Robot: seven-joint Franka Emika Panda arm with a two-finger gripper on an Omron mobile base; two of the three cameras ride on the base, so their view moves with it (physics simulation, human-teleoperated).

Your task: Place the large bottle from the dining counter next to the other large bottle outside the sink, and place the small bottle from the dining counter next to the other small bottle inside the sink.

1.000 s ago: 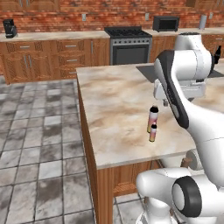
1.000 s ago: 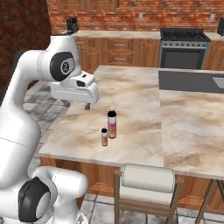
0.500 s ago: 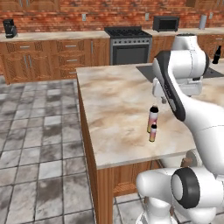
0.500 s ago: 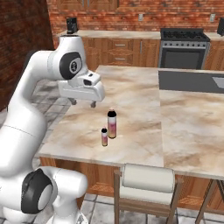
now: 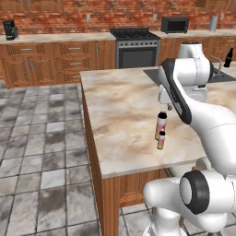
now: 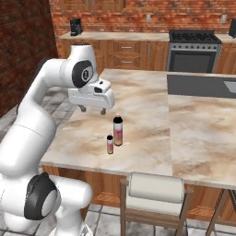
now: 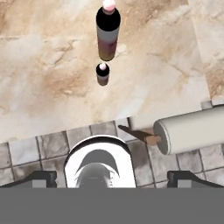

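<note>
Two bottles — large bottle (image 6: 118, 131), small bottle (image 6: 110, 144)

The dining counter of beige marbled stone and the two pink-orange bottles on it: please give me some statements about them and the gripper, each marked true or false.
1. The tall pink-orange bottle with a dark cap stands upright on the beige marbled dining counter. True.
2. The small pink-orange bottle lies on its side. False: it stands upright, close beside the tall one.
3. The gripper holds the tall bottle. False: it is open, above the counter and apart from both bottles.
4. A slim black bottle stands far back, near the sink. True.
5. The two pink-orange bottles stand in the sink. False: both are on the counter, near its front edge.
</note>
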